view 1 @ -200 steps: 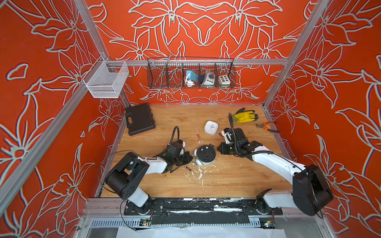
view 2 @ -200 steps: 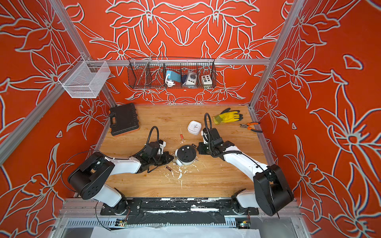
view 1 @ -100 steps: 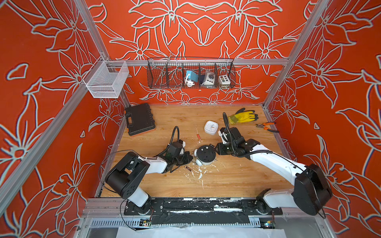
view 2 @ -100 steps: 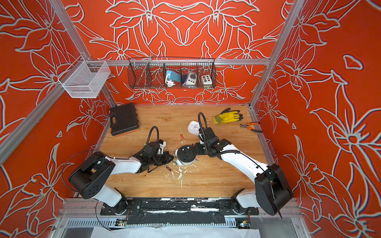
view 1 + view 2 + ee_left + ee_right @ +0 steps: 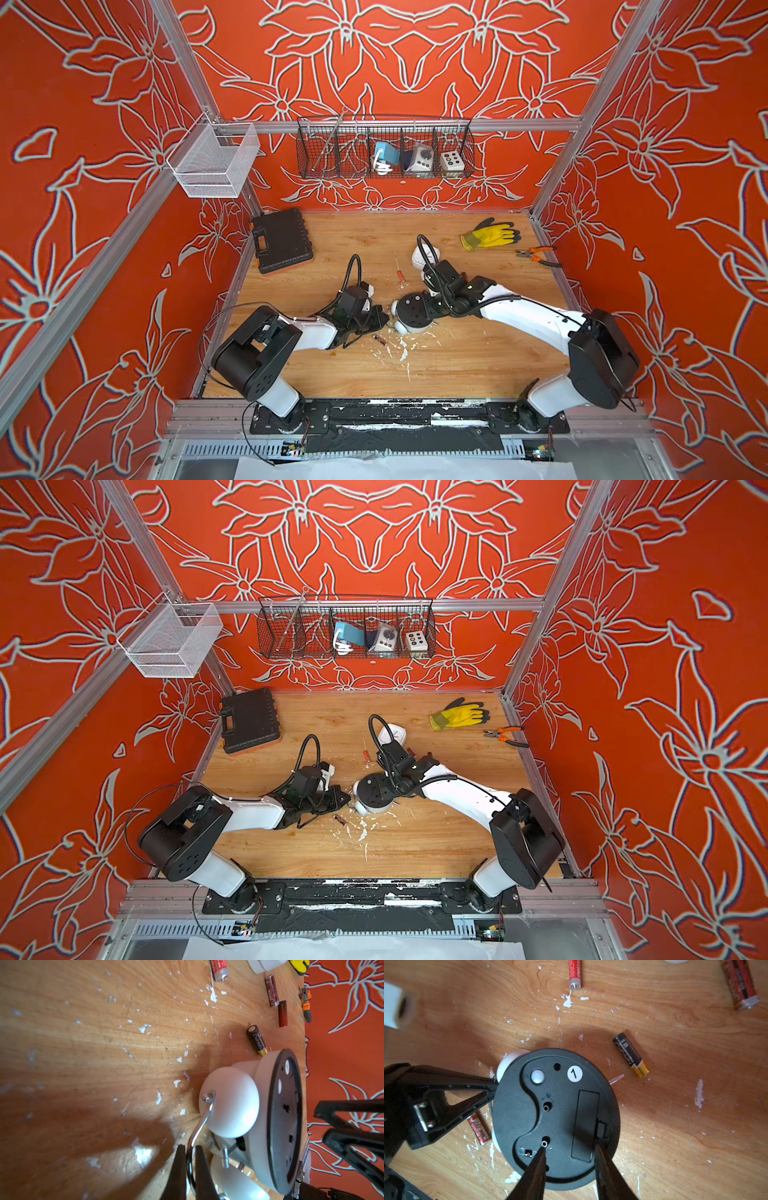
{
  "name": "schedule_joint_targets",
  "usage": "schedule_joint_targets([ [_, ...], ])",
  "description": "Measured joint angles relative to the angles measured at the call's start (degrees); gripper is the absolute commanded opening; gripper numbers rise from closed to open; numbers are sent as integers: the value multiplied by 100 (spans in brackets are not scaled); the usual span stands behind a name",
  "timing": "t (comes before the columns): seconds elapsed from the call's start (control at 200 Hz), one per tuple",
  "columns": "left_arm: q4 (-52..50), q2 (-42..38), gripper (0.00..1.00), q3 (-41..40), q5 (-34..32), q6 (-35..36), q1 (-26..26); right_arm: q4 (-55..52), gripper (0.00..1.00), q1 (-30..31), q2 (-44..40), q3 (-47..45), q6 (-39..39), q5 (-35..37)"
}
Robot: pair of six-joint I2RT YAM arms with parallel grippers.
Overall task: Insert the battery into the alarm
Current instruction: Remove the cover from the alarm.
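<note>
Pinching the round alarm's [image 5: 257,1076] thin chrome wire handle [image 5: 202,1124] in the left gripper's [image 5: 188,1147] closed jaws, hovering the right gripper's [image 5: 569,1149] half-spread, empty jaws over its matte black back [image 5: 556,1118], cylindrical black-gold battery [image 5: 630,1054] lying just beyond.

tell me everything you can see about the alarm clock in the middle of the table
The alarm clock is round, pale plastic with two white bells, lying face down on the wooden table. Its black back faces up: a white sticker marked 1, a pale button, a slide switch, and a battery cover that looks shut. The left gripper is shut on its wire handle; the right gripper hovers above the back, jaws open.
</note>
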Motion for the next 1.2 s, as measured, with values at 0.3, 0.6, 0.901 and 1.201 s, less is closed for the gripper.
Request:
schedule_joint_targets([
  [0.3, 0, 0, 0, 0, 2, 2, 0, -28, 41, 2, 278, 94, -11, 162],
  [0.6, 4, 0, 0, 0, 7, 2, 0, -140, 42, 151, 398, 212, -28, 535],
  [0.901, 55, -2, 0, 0, 9, 22, 0, -227, 42, 219, 439, 271, -4, 876],
  [1.201, 66, 0, 0, 0, 20, 48, 0, -225, 43, 249, 549, 315, 59, 984],
])
